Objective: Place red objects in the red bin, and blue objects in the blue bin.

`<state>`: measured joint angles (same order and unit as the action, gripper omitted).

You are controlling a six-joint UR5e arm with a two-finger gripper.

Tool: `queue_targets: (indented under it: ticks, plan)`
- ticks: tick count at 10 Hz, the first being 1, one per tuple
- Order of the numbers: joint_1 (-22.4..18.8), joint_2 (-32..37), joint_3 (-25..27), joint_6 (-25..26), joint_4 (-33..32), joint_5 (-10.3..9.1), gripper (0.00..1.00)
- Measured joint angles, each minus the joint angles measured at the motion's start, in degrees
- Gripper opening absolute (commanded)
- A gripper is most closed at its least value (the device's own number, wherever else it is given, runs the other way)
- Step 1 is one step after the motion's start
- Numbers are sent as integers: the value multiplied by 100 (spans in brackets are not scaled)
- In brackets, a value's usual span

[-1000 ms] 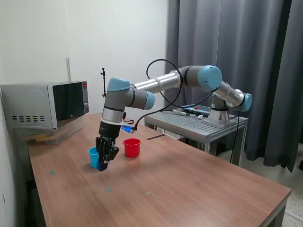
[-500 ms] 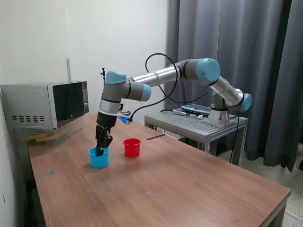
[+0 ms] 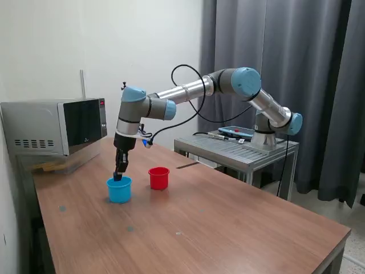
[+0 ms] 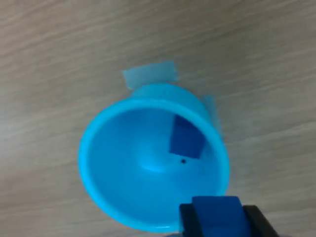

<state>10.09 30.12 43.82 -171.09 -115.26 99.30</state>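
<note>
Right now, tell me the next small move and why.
Probably open the gripper and let go. The wrist view shows it shut on a blue cube at the rim of the blue cup, which already holds another blue cube; a slight shift toward the cup's centre first may be safer.

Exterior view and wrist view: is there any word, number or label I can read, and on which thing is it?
None can be read.
Microwave: red marks on its control panel, too small to read.
Blue cup, red cup and blue cube: no text.
</note>
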Motion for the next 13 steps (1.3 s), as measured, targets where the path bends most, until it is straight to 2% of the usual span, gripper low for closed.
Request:
queue_targets:
  ticks: [5,13]
  plan:
    - [158,193,273,205,11,10,0]
    - [141,618,1001,480,13,-39,0]
